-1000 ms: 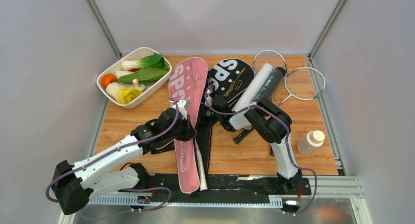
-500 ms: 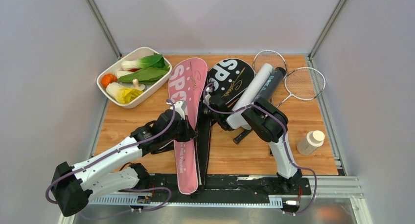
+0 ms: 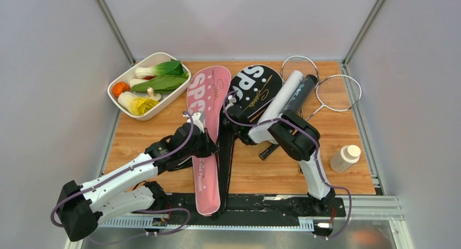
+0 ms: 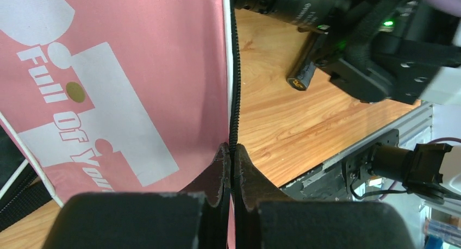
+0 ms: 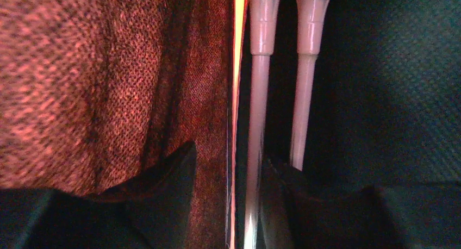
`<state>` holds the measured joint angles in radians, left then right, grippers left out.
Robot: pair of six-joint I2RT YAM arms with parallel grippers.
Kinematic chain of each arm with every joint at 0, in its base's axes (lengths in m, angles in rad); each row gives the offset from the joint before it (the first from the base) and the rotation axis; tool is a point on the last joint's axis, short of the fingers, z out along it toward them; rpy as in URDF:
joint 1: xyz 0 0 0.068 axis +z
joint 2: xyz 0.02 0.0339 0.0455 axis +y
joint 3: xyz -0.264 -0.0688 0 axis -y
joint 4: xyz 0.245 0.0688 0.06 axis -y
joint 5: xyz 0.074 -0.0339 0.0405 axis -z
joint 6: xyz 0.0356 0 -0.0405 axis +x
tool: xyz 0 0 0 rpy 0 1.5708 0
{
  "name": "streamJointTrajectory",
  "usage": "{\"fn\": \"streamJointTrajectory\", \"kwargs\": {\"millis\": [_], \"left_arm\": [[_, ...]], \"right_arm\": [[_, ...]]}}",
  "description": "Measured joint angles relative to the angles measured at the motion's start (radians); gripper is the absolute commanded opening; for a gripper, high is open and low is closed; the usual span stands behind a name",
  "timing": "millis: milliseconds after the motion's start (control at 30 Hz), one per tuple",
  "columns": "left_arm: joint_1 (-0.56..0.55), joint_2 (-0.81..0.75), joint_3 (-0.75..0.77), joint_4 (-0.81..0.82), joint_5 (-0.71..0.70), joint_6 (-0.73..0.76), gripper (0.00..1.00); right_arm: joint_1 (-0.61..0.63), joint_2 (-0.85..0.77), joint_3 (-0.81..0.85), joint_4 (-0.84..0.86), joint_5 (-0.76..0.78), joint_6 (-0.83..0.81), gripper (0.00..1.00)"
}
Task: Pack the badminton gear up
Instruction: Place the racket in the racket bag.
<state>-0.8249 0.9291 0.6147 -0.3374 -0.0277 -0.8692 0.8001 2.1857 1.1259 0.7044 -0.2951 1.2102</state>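
Left gripper (image 4: pixel 231 161): clamped flat on the zip edge of the pink cover (image 4: pixel 125 86), about mid-length on its right side.

Right gripper (image 5: pixel 231 156): jaws partly apart, pushed into the cover's opening. One pink racket shaft (image 5: pixel 254 97) runs between the fingers (image 5: pixel 163 189), with a second shaft just right of it. Can't tell if either finger touches a shaft.

The pink cover's long axis runs near–far on the counter (image 3: pixel 272 175), left of centre. Its head is at the far end and its handle end lies over the black rail (image 3: pixel 261 203) at the near edge.

Black cover (image 3: pixel 255 86) sits just right of it, head also far. White tube (image 3: pixel 282 99) and black tube (image 3: pixel 300 92) lie side by side on a diagonal at its right edge. Silver rackets (image 3: pixel 338 91) are at far right.
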Motion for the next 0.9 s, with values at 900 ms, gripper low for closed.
{"fn": "streamJointTrajectory", "kwargs": {"millis": [900], "left_arm": [[-0.007, 0.043, 0.028, 0.002, 0.003, 0.013, 0.00]], "right_arm": [[-0.071, -0.456, -0.166, -0.604, -0.032, -0.280, 0.80]]}}
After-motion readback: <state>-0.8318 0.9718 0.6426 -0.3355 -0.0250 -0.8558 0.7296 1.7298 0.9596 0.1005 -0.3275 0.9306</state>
